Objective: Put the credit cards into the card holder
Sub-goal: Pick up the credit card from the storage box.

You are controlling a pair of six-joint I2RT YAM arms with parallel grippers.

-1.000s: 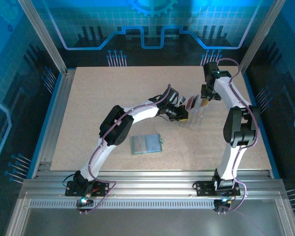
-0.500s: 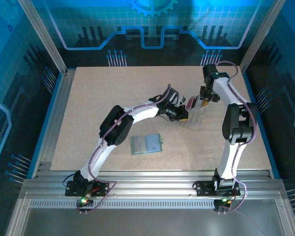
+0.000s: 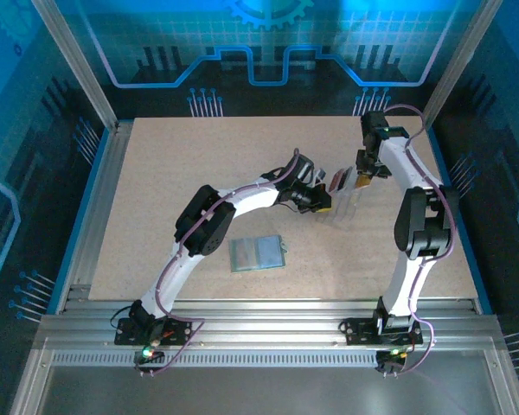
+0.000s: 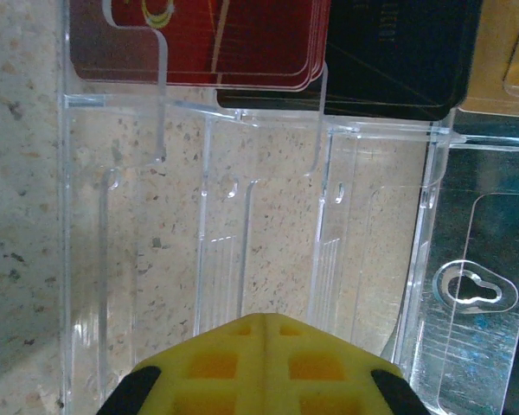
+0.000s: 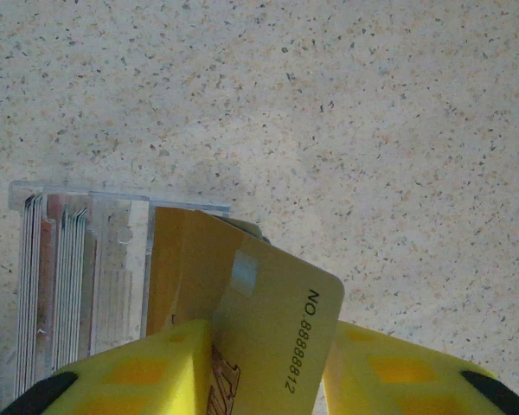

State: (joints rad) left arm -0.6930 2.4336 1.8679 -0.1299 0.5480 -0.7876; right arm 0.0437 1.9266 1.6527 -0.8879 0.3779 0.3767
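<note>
No card sits in the open card holder (image 3: 258, 253) yet. The right gripper (image 5: 268, 373) straddles a gold card (image 5: 281, 324), grip unclear. The left gripper (image 4: 266, 350) is closed.

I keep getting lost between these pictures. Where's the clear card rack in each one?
Top external: rack just right of centre.
Left wrist: rack across the middle.
Right wrist: rack at lower left.
Shared landmark: gold cards in its end slot.

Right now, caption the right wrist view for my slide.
Right gripper straddling a gold card at a clear card rack on the speckled table.
</note>
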